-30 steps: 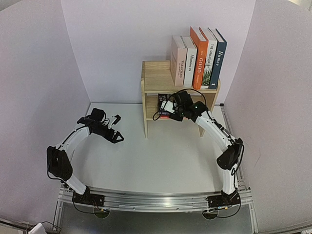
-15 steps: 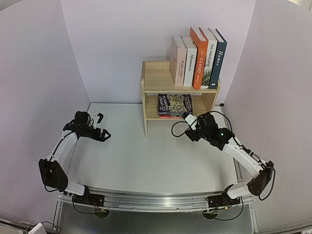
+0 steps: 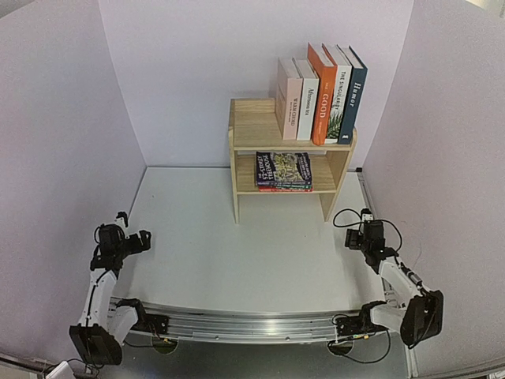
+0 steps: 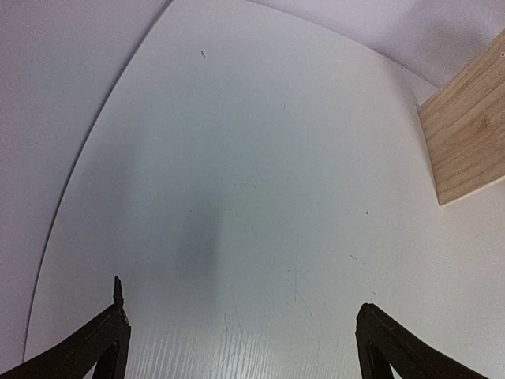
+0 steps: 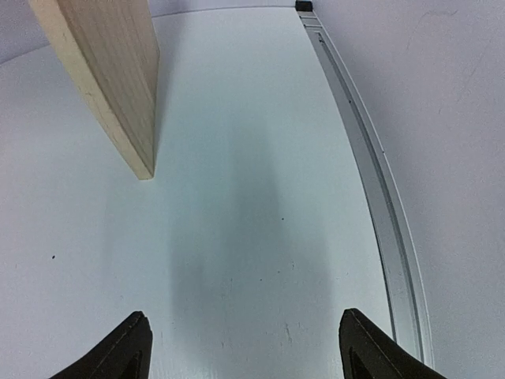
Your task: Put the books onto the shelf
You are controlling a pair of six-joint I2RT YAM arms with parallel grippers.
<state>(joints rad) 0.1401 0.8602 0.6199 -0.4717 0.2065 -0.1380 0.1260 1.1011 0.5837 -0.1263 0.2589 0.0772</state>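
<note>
Left hand (image 4: 240, 296), right hand (image 5: 243, 313) — well apart from shelf (image 3: 252, 126).

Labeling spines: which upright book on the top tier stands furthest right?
Dark blue Humor book, at the row's right end; beside it a white book, then the orange GOOD book.

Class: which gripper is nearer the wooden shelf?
Right. The right gripper sits just beyond the shelf's right side panel; the left gripper is much farther off, out to its left.
</note>
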